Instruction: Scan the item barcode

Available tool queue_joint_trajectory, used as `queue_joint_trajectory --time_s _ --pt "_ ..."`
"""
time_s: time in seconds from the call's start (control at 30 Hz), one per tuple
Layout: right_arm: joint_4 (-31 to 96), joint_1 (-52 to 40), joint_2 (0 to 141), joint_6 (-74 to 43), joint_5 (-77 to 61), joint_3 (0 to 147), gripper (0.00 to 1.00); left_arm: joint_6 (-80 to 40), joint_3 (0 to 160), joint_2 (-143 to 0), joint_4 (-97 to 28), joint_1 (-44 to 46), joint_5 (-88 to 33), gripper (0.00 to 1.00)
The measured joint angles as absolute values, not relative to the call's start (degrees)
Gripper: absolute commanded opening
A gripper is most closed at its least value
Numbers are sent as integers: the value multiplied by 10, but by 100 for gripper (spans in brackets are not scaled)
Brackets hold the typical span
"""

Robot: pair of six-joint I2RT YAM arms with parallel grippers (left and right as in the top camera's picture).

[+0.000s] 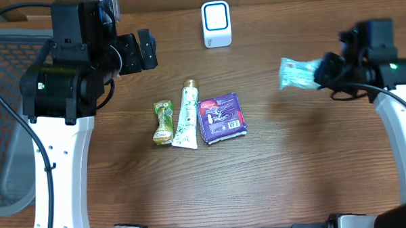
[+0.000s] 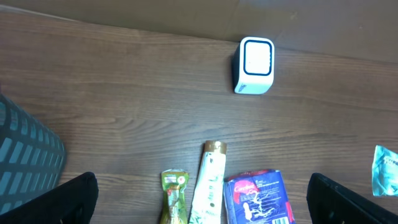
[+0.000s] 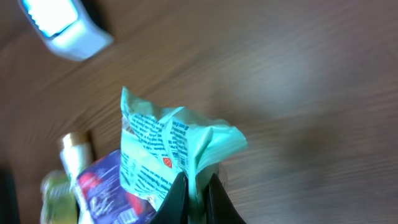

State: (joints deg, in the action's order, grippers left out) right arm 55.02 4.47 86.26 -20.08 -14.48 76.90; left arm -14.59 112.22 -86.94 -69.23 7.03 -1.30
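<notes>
Overhead and wrist views of the two-arm station. The right end effector (image 1: 318,75) was clenched on a pale green printed packet (image 1: 295,73), pinching one crumpled end between its dark fingertips (image 3: 177,196). The packet was held clear of the counter (image 1: 293,165) on the right side and projected toward the centre. In the right wrist view its blue lettering and a small red mark faced the camera; no barcode could be made out there.

The white scanner (image 1: 217,24), with its blue-rimmed window, stood on the counter at the far centre edge, well apart from the held packet.

The left end effector (image 1: 146,49) was released, its jaws spread wide and holding nothing. It hung above the far left of the counter. In the left wrist view its two dark fingers (image 2: 62,199) appeared at the lower corners.

Three further items lay side by side near the centre of the counter: a green pouch (image 1: 163,122), a white and green tube (image 1: 187,114) with a gold cap pointing toward the scanner, and a purple packet (image 1: 221,117). The tube lay between the other two, just beside each.
</notes>
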Motion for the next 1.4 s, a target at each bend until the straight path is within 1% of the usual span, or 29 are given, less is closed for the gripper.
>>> queue_joint_trajectory --time_s 0.13,0.23,0.27,0.3,0.33,0.37,0.4,0.43,0.47,0.5,0.6,0.73,0.83,0.87,0.97,1.0,1.07,1.1,1.17,1.23,1.3,1.4 --pt "463 119 865 -244 -161 651 4 -146 1122 -869 -692 70 -13 99" --pt "397 150 865 -281 -154 574 4 -146 1122 -869 -692 70 -13 100" --pt "386 157 865 -289 -147 556 10 -146 1122 -869 -693 70 -13 100" --pt "371 166 865 -296 -138 536 25 -146 1122 -869 -692 70 -13 100" --pt "368 172 865 -302 -129 524 55 -146 1122 -869 -692 70 -13 99" --pt "369 176 865 -305 -123 517 79 -146 1122 -869 -692 70 -13 100" --pt "370 177 865 -306 -117 516 89 -146 1122 -869 -692 70 -13 99" --pt "369 177 865 -308 -112 514 96 -146 1122 -869 -692 70 -13 99" --pt "369 177 865 -309 -110 514 100 -146 1122 -869 -692 70 -13 100" --pt "369 177 865 -308 -110 514 100 -146 1122 -869 -692 70 -13 100" --pt "394 176 865 -286 -128 522 90 -146 1122 -869 -692 70 -13 100" --pt "424 153 866 -237 -173 581 89 -146 1122 -869 -692 70 -13 99" --pt "430 94 865 -213 -196 632 89 -146 1122 -869 -692 70 -13 100" --pt "421 48 865 -209 -207 643 87 -146 1122 -869 -692 70 -13 100" --pt "403 -35 865 -224 -218 644 77 -146 1122 -869 -692 70 -13 100" --pt "388 -65 865 -236 -221 644 73 -146 1122 -869 -692 70 -13 100" --pt "364 -130 865 -266 -225 644 56 -146 1122 -869 -692 70 -13 100" --pt "342 -171 866 -294 -223 644 52 -146 1122 -869 -692 70 -13 100" --pt "308 -216 873 -329 -207 643 36 -146 1122 -869 -692 70 -13 100" --pt "266 -278 896 -366 -186 644 16 -146 1122 -869 -692 70 -13 99" --pt "234 -327 925 -401 -169 643 6 -146 1122 -869 -692 70 -13 100" --pt "161 -375 970 -426 -145 643 4 -146 1122 -869 -692 70 -13 100"
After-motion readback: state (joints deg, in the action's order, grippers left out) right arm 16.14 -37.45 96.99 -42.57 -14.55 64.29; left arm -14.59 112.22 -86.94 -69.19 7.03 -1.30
